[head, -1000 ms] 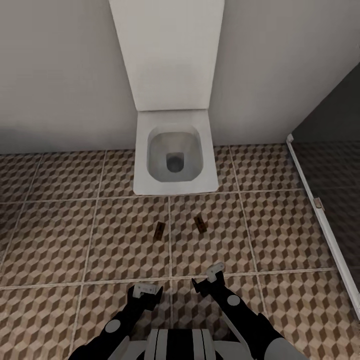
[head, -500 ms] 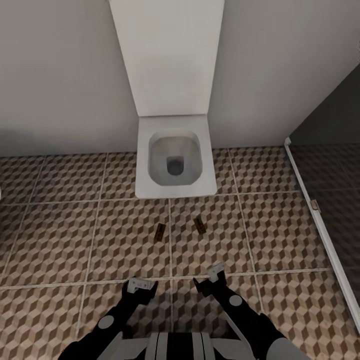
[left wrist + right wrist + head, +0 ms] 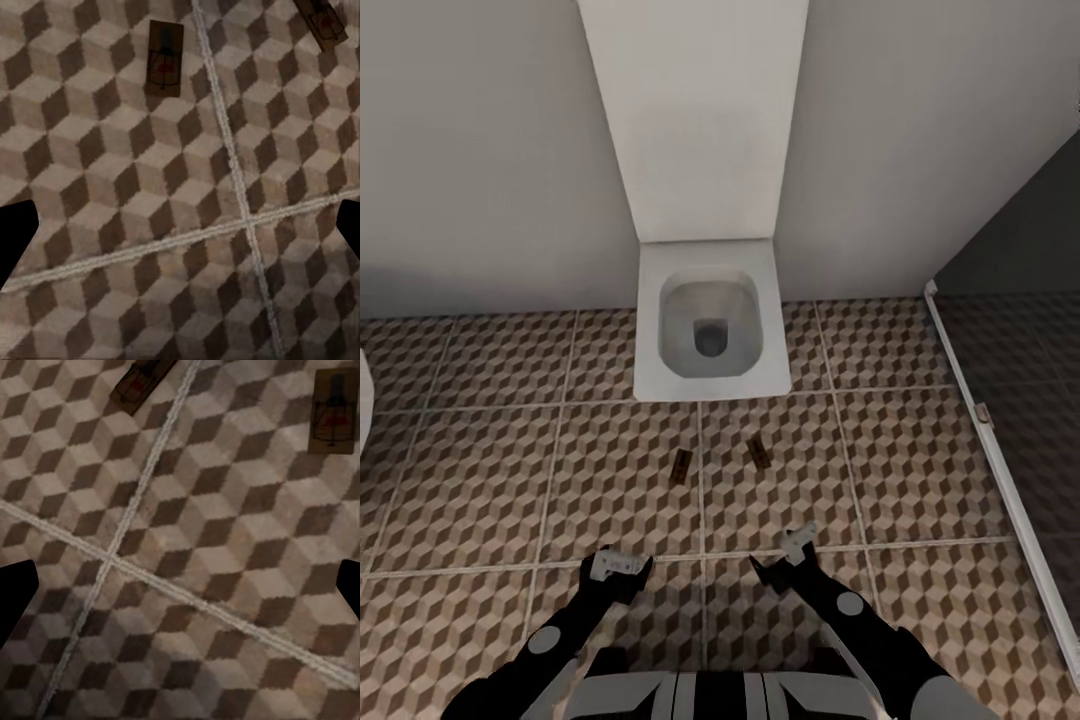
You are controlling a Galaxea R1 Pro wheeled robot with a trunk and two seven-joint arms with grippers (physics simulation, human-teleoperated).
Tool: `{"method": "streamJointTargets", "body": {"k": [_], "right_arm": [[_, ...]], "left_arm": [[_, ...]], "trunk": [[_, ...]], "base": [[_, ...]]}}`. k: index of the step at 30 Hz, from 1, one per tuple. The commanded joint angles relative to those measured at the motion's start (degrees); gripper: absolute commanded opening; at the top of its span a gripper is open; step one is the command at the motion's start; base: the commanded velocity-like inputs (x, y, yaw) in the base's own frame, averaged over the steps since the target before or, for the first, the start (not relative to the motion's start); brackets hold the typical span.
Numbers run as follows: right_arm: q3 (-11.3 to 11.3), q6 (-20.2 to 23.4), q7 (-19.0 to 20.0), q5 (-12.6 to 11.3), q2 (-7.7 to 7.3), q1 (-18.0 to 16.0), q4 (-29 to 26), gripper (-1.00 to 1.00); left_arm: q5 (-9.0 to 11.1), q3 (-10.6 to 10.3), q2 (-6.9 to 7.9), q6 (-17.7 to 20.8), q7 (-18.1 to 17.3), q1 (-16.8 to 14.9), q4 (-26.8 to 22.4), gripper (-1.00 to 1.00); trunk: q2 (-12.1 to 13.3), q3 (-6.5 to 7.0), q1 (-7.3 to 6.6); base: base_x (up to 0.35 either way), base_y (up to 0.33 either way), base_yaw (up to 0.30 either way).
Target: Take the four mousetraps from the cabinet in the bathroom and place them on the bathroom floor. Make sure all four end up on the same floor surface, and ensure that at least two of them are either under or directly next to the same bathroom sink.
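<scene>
Two mousetraps lie flat on the cube-patterned bathroom floor [image 3: 480, 470] in front of the toilet, one on the left [image 3: 680, 466] and one on the right [image 3: 759, 453]. The left wrist view has them as one mousetrap [image 3: 164, 58] and another mousetrap [image 3: 322, 19]. The right wrist view has one mousetrap [image 3: 332, 411] and a second mousetrap [image 3: 141, 382]. My left gripper [image 3: 618, 565] and right gripper [image 3: 795, 555] hang open over the tiles, short of the traps, with nothing between their fingers. The cabinet is out of view, and only the edge of the bathroom sink shows at the far left.
A white wall-hung toilet [image 3: 710, 320] stands straight ahead against the pale wall. A darker grey shower section behind a white rail [image 3: 980, 410] runs along the right. A white rounded edge [image 3: 364, 400] shows at the far left.
The whole picture has shifted as the camera drew back a little. My left gripper has swung outward to the left. Both mousetraps lie where they were.
</scene>
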Motion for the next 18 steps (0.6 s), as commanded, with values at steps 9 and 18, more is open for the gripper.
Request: {"method": "streamJointTargets", "body": {"k": [9, 18], "right_arm": [[0.26, -4.21, 0.80, -0.71, -2.31, 0.03, 0.59, 1.00], [0.13, -6.47, -0.15, -0.92, -5.59, 0.38, 0.78, 1.00]], "left_arm": [[0.69, -0.40, 4.40, -0.44, 0.65, 0.16, -0.29, 1.00], [0.90, -0.47, 7.67, -4.03, 0.83, 0.70, 0.95, 1.00]], "trunk": [[3.61, 1.60, -1.98], [7.22, 3.22, -3.96]], "base": [[0.000, 0.000, 0.000], [0.000, 0.000, 0.000]]}}
